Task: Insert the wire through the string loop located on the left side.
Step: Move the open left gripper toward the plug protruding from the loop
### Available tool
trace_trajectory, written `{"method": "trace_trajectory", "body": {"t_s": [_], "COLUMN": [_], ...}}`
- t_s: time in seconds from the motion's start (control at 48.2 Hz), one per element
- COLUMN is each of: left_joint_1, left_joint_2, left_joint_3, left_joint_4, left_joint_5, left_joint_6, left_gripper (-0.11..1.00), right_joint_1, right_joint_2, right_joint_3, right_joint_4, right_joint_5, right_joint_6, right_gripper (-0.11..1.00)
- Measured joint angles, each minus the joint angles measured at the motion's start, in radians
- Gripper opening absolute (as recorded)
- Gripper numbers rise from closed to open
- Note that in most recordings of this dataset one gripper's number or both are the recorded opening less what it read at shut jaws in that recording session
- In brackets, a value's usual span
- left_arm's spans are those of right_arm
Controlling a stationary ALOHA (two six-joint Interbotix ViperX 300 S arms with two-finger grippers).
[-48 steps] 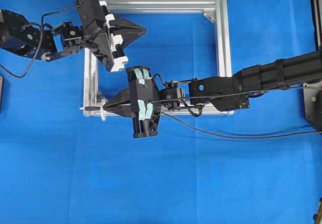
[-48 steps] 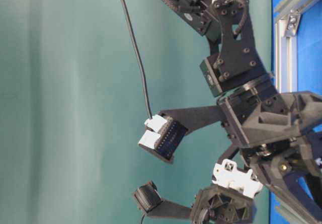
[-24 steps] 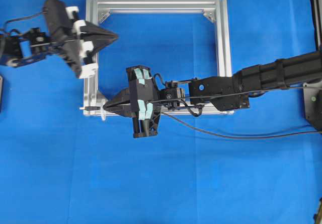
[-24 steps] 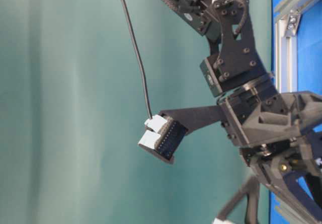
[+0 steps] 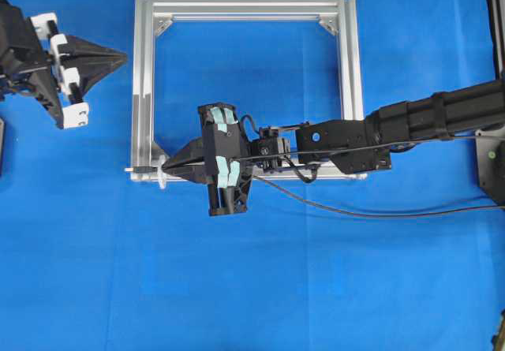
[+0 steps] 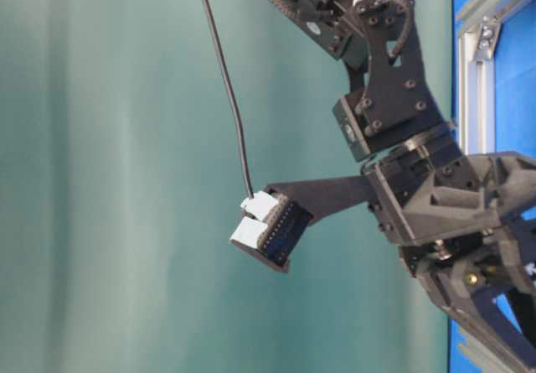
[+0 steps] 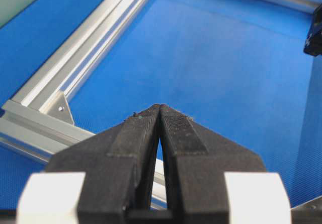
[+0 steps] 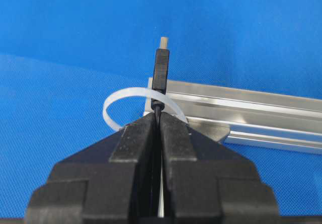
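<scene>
The thin black wire (image 5: 355,211) runs in from the right and into my right gripper (image 5: 167,166), which is shut on it just behind the plug. The plug (image 8: 161,73) sticks out ahead of the fingertips, crossing the white string loop (image 8: 113,103) at the silver frame's (image 5: 245,8) lower left corner. In the overhead view the plug tip (image 5: 140,168) lies left of the string loop (image 5: 162,173). My left gripper (image 5: 122,55) is shut on nothing, left of the frame's left bar. Its fingertips (image 7: 151,118) meet above blue cloth.
The frame lies flat on a blue cloth (image 5: 252,288). The right arm (image 5: 410,122) stretches across the frame's lower bar. A frame rail (image 7: 85,43) and a corner bracket (image 7: 63,108) lie ahead of the left gripper. A thin black cable (image 6: 222,71) runs along the right arm.
The left arm has swung left, from over the frame's upper left part to outside it. The right gripper and the wire have stayed put.
</scene>
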Motion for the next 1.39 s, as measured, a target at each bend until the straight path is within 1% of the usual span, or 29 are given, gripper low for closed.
{"method": "trace_trajectory", "body": {"t_s": [0.145,0.249,0.394,0.622,0.788,0.975,1.307,1.348,1.39], "left_joint_1": [-0.006,-0.043,-0.158,-0.367,-0.449,-0.483,-0.485,-0.485,-0.485], "left_joint_2": [-0.02,-0.021,-0.031,-0.077,-0.091,-0.084,-0.081,-0.08,-0.081], "left_joint_3": [0.008,0.008,0.009,0.017,0.02,0.018,0.018,0.018,0.018], "left_joint_4": [0.0,0.003,0.006,0.008,0.009,0.008,0.008,0.008,0.009], "left_joint_5": [0.017,0.028,0.034,0.034,0.034,0.037,0.041,0.041,0.043], "left_joint_6": [-0.018,-0.025,-0.026,-0.026,-0.026,-0.026,-0.026,-0.026,-0.026], "left_gripper": [0.0,0.0,0.0,0.0,0.0,0.0,0.01,0.03,0.09], "right_joint_1": [-0.002,-0.002,-0.002,-0.002,-0.002,-0.002,-0.002,-0.002,-0.002], "right_joint_2": [0.0,0.0,0.0,0.0,0.0,0.0,0.0,0.0,0.0], "right_joint_3": [0.002,0.002,0.002,0.0,0.002,0.0,0.002,0.002,0.002], "right_joint_4": [-0.002,-0.002,0.0,0.0,0.0,0.0,0.0,0.0,0.0], "right_joint_5": [0.0,0.0,0.0,0.0,0.0,0.0,0.0,0.0,0.0], "right_joint_6": [0.002,0.002,0.002,0.002,0.0,0.002,0.002,0.002,0.002], "right_gripper": [0.0,0.0,0.0,0.0,0.0,0.0,0.0,0.0,0.0]}}
